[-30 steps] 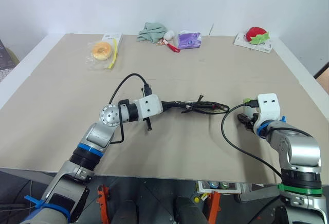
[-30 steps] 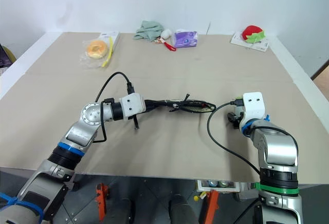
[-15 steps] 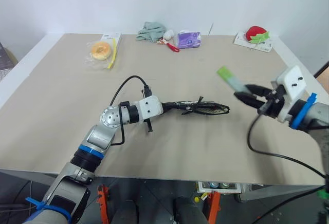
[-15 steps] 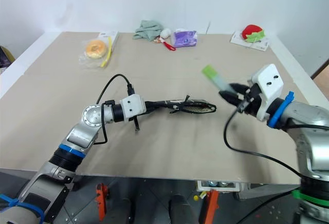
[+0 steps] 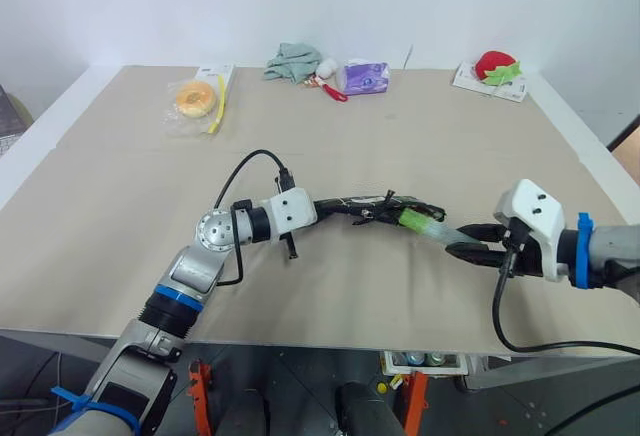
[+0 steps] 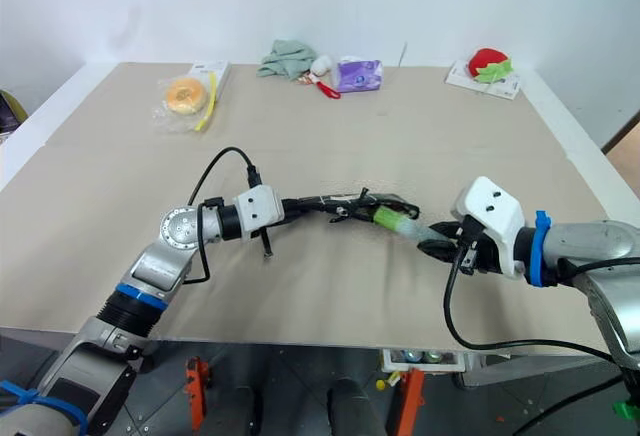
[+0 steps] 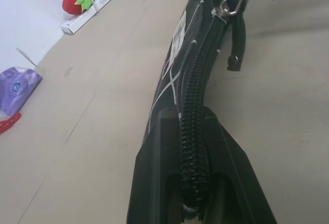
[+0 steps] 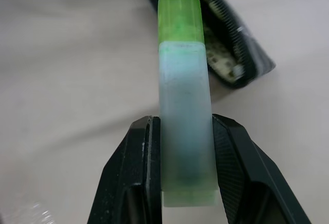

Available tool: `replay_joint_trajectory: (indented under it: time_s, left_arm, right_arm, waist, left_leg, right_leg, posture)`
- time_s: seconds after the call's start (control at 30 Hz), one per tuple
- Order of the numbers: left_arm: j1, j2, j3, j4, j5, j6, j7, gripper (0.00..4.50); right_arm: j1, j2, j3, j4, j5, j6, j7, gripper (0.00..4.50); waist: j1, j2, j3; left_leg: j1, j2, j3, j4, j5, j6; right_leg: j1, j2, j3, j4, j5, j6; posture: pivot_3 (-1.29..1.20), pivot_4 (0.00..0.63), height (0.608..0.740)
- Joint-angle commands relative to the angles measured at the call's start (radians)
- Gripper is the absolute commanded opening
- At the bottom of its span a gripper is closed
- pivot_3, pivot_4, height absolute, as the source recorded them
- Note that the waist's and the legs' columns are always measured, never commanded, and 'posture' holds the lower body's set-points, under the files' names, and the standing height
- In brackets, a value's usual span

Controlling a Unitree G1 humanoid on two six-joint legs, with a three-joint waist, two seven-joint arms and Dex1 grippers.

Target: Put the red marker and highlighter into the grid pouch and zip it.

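The grid pouch (image 5: 375, 211) is held edge-up just above the table's middle, zipper (image 7: 198, 80) on top. My left gripper (image 5: 330, 206) is shut on its left end. My right gripper (image 5: 458, 240) is shut on the highlighter (image 5: 425, 224), which has a pale body and a bright green cap (image 8: 179, 18). The cap points left and sits at the pouch's right end, where the mouth gapes open (image 8: 226, 54). Whether the cap is inside I cannot tell. The red marker is hidden.
Along the table's far edge lie a bagged doughnut (image 5: 196, 99), a green cloth (image 5: 293, 61), a red-handled item (image 5: 335, 91), a purple packet (image 5: 366, 77) and a strawberry toy (image 5: 497, 66) on a white box. A black cable (image 5: 245, 161) loops above my left wrist.
My right gripper lifted the highlighter from the table at the right, swung it up, then brought it down and left to the pouch's open end. The left gripper and pouch stayed put.
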Motion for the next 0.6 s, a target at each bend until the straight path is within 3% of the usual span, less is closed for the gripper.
replay_joint_trajectory:
  time_s: [0.03, 0.37, 0.6]
  left_arm:
    - [-0.004, -0.002, 0.017, -0.04, -0.012, 0.002, 0.013, 0.0]
    - [-0.001, -0.015, 0.012, -0.048, -0.011, 0.009, 0.01, 0.0]
    - [0.001, -0.023, 0.011, -0.053, -0.01, 0.013, 0.017, 0.0]
  right_arm:
    - [-0.053, -0.012, 0.067, 0.032, -0.075, -0.048, -0.025, 1.02]
    - [-0.302, 0.081, 0.367, 0.037, -0.274, -0.124, -0.056, 1.02]
    - [-0.436, 0.195, 0.464, 0.075, -0.368, -0.151, -0.067, 1.02]
  waist:
    - [0.0, 0.0, 0.0]
    - [-0.001, 0.0, 0.0]
    - [0.0, 0.0, 0.0]
  left_leg:
    - [-0.001, 0.0, 0.0, 0.0, 0.0, 0.0]
    - [-0.001, 0.0, 0.0, 0.0, 0.0, 0.0]
    - [-0.002, 0.0, -0.001, 0.0, 0.0, 0.0]
  right_leg:
    - [0.0, 0.0, 0.0, 0.0, 0.0, 0.0]
    - [-0.001, 0.0, 0.0, 0.0, 0.0, 0.0]
    - [-0.002, 0.0, -0.001, 0.0, 0.0, 0.0]
  posture:
    - [0.0, 0.15, 0.739]
    - [0.0, 0.15, 0.739]
    - [0.0, 0.15, 0.739]
